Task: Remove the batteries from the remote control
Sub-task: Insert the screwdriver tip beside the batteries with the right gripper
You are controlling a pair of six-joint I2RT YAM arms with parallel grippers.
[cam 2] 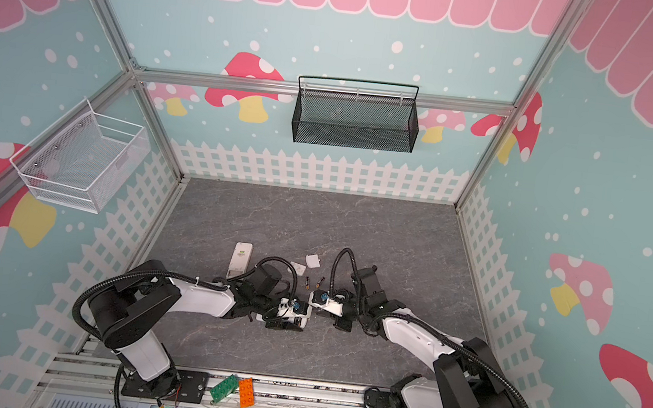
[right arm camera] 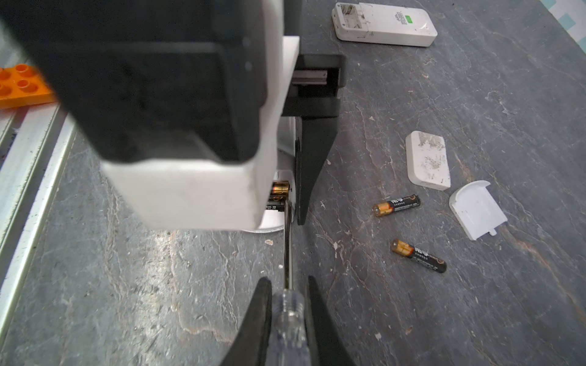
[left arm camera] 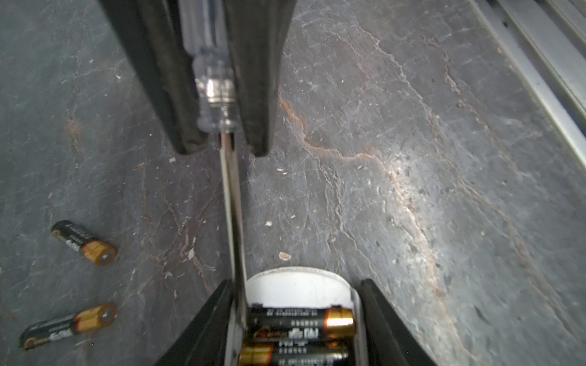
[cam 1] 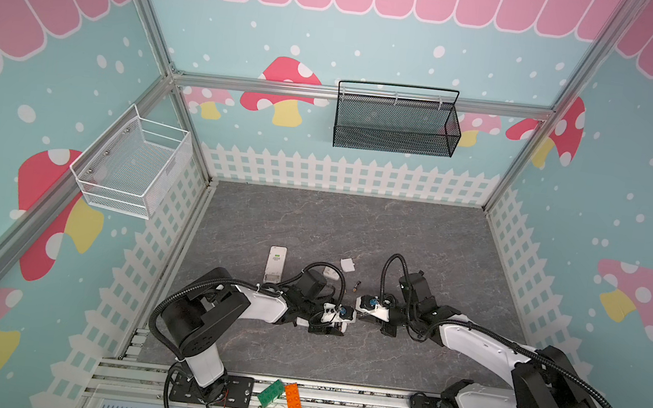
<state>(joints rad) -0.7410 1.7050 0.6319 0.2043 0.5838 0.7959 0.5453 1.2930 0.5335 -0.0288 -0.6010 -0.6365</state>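
Grey, veined tabletop [cam 1: 314,220] filled the floor of a pastel booth painted with mushrooms and white fencing. Between its middle and its near edge, we saw the left gripper [left arm camera: 295,283] clamped across a white remote [left arm camera: 301,293], one finger on each long side, with the battery bay uncovered. Two batteries [left arm camera: 301,320] sat in the bay side by side and touching. They were slim black cylinders with small pale print and an orange-gold band at one end, and the bands pointed opposite ways.

The right gripper [right arm camera: 288,280] was closed tight on the clear handle of a screwdriver [right arm camera: 288,247]. Its thin metal shaft ran straight across to the remote. The tip sat between the bay wall and the black end of the battery nearest the remote's rounded end. We could not tell whether it had got under that battery.

Two loose batteries [right arm camera: 396,205] of the same look lay flat on the tabletop just toward the far edge from the grippers, near each other but apart. Two white covers [right arm camera: 428,160] lay just beyond them. A second remote [cam 1: 275,265] lay toward the left edge, its bay uncovered too. Past the near edge, a green brick [cam 1: 272,393] and an orange brick [cam 1: 293,398] rested on the metal rail, touching.
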